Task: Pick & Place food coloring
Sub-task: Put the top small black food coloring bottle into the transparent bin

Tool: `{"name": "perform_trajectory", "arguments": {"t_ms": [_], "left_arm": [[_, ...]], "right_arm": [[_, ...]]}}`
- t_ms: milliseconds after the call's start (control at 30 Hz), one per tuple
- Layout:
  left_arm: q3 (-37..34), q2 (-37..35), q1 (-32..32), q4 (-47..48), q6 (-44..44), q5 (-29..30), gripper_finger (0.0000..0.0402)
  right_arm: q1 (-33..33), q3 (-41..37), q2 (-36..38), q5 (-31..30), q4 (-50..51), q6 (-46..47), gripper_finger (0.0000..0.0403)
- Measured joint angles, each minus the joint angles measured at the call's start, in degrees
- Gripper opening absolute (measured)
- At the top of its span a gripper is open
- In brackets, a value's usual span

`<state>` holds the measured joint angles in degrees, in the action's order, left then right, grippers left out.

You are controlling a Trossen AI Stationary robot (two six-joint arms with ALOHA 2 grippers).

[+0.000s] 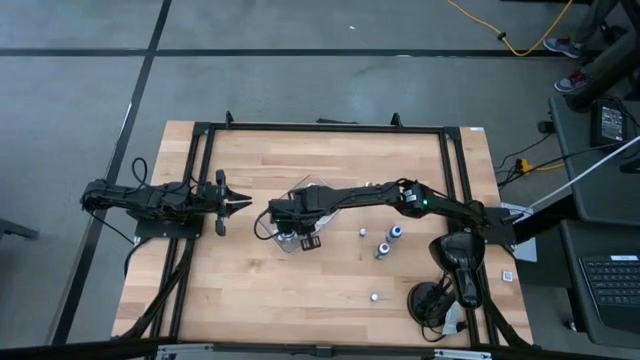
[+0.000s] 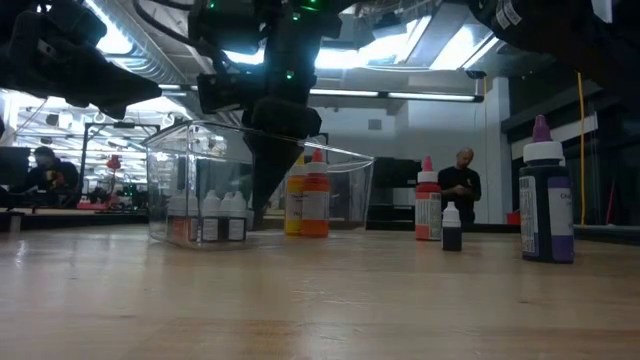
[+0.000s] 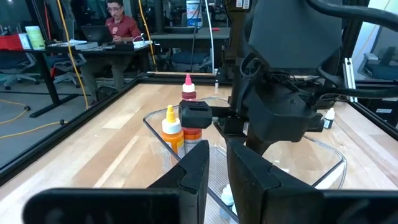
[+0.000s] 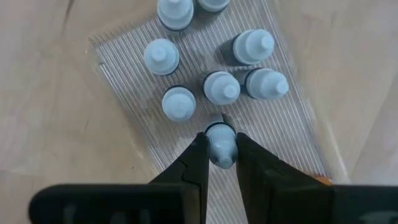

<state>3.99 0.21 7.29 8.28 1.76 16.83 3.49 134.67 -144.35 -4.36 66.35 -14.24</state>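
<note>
The clear tray [image 1: 290, 232] sits mid-table and holds several tiny pale bottles [image 4: 222, 87] standing on its ribbed floor, also seen as pale bottles [image 2: 215, 217] in the low view. A yellow-capped bottle [image 3: 171, 127] and an orange one [image 2: 315, 198] stand at one end of the tray. My right gripper [image 4: 222, 149] reaches down into the tray [image 2: 170, 190] and is shut on one pale bottle [image 4: 221, 144]. My left gripper [image 1: 243, 205] waits left of the tray above the table, with only a narrow gap between its fingers [image 3: 198, 165]. My right gripper pinches one tiny pale bottle by its cap end [image 4: 221, 138] between its two fingers [image 4: 198, 155], coming from above and pointing down into the tray. Whether the bottle's base stands on the tray floor I cannot tell.
More bottles stand on the bare wood right of the tray: a red-capped one [image 2: 427, 205], a small dark one [image 2: 452, 227], a large purple one [image 2: 546, 200], and a lone small one [image 1: 375, 297] nearer the front edge. A black frame [image 1: 320, 128] borders the table. People sit in the room beyond.
</note>
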Motion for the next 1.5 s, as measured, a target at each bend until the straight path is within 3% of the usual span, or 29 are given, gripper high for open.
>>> {"name": "perform_trajectory", "arguments": {"t_ms": [233,500,1500], "left_arm": [[0.00,0.00,-0.02,0.01,0.00,0.01,0.0056],[0.01,0.00,-0.01,0.01,0.00,0.01,0.0056],[0.02,0.00,0.00,-0.01,0.00,0.01,0.0055]], "right_arm": [[0.00,0.00,0.00,4.51,0.11,-1.04,0.0071],[0.00,0.00,0.00,4.48,0.13,-1.15,0.0093],[-0.15,0.00,0.00,4.50,-0.24,-1.25,0.0097]]}}
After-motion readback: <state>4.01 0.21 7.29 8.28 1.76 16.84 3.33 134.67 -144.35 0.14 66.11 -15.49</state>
